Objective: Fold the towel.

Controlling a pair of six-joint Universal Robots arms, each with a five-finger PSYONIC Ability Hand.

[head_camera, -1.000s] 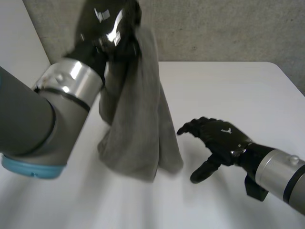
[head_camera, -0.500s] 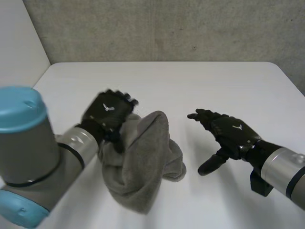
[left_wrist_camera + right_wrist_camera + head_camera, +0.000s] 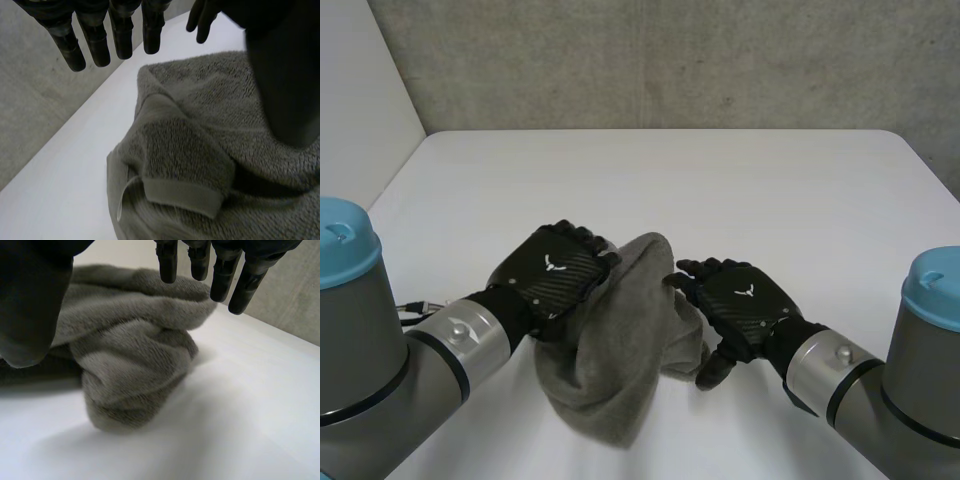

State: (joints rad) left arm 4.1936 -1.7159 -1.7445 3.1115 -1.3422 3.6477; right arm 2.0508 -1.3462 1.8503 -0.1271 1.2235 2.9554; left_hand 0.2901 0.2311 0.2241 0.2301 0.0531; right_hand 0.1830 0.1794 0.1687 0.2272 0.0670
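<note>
A grey towel [image 3: 620, 340] lies bunched in a heap on the white table [image 3: 740, 190], near its front. My left hand [image 3: 555, 275] rests at the heap's left side with straight fingers, open, holding nothing. In the left wrist view its fingers [image 3: 120, 35] hang above the towel [image 3: 200, 165], whose hemmed edge and a small loop tag show. My right hand [image 3: 740, 305] is at the heap's right side, open, its fingertips at the cloth. The right wrist view has its fingers [image 3: 220, 275] straight over the rumpled towel [image 3: 130, 350].
A grey wall [image 3: 670, 60] stands behind the table's far edge. Bare white tabletop stretches beyond the towel and to the right.
My left hand came down from high above the table and let go of the towel, which dropped into a heap. My right hand moved left to the towel's right side.
</note>
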